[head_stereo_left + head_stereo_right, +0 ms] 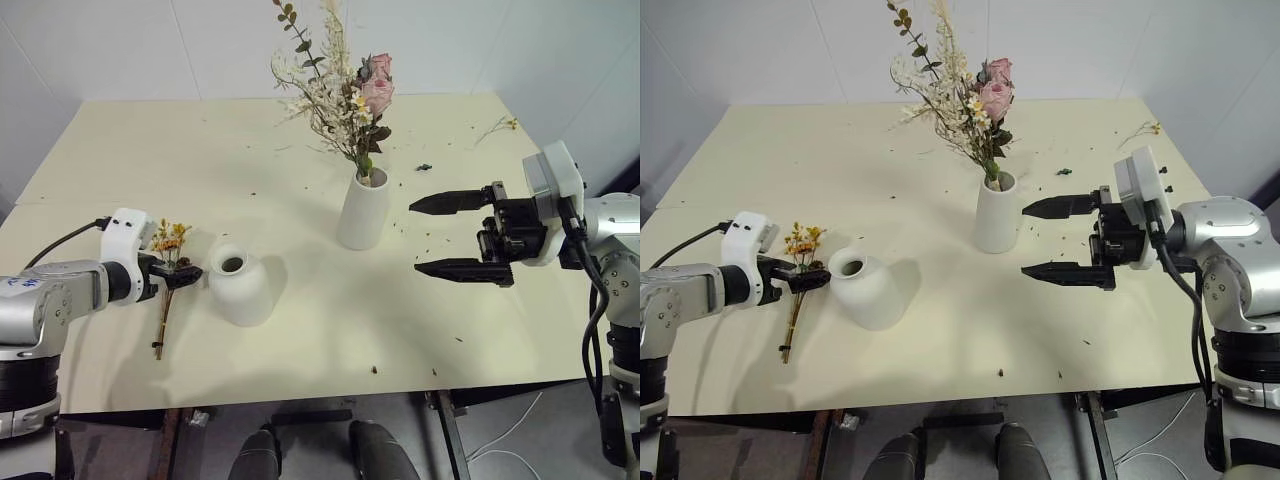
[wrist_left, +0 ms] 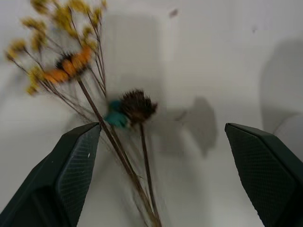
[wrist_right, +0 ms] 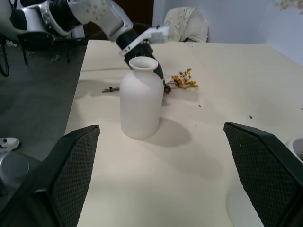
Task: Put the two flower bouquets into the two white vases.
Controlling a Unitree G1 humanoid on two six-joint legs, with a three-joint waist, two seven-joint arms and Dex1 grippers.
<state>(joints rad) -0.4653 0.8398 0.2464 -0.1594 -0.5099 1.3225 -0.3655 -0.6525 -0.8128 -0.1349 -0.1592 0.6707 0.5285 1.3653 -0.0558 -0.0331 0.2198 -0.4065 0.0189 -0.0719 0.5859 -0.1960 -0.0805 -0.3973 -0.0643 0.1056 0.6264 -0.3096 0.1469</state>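
A cream-coloured bench (image 1: 300, 330) seen from above, with white walls behind it. Going from left to right:

At the far left, the left gripper (image 1: 178, 274) hangs low over the thin bunch of tiny yellow-orange flowers (image 1: 167, 262), which lies flat on the bench with its blossoms toward the far side and its bare stems pointing at the near edge. In the left wrist view the jaws are spread wide on either side of the stems, not pinching them.

Just right of that bunch stands the short squat vase (image 1: 237, 284), upright and empty, its narrow mouth open. It sits close beside the left gripper, so it hems in that side of the bunch.

Farther right and farther back stands the tall tapered vase (image 1: 364, 210), already holding the big bushy bunch (image 1: 340, 95) of pink roses, cream sprigs and green leaves, which rises well above the vase.

To the right of the tall vase, the right gripper (image 1: 452, 236) hovers above the bench, pointing left toward the vase, jaws spread wide and empty, with clear space between them and the vase.

Dark crumbs (image 1: 425, 166) of petal and twig are scattered over the right half of the bench, and a loose sprig (image 1: 497, 126) lies near the far right corner. The left rear of the bench and the near middle strip are open.
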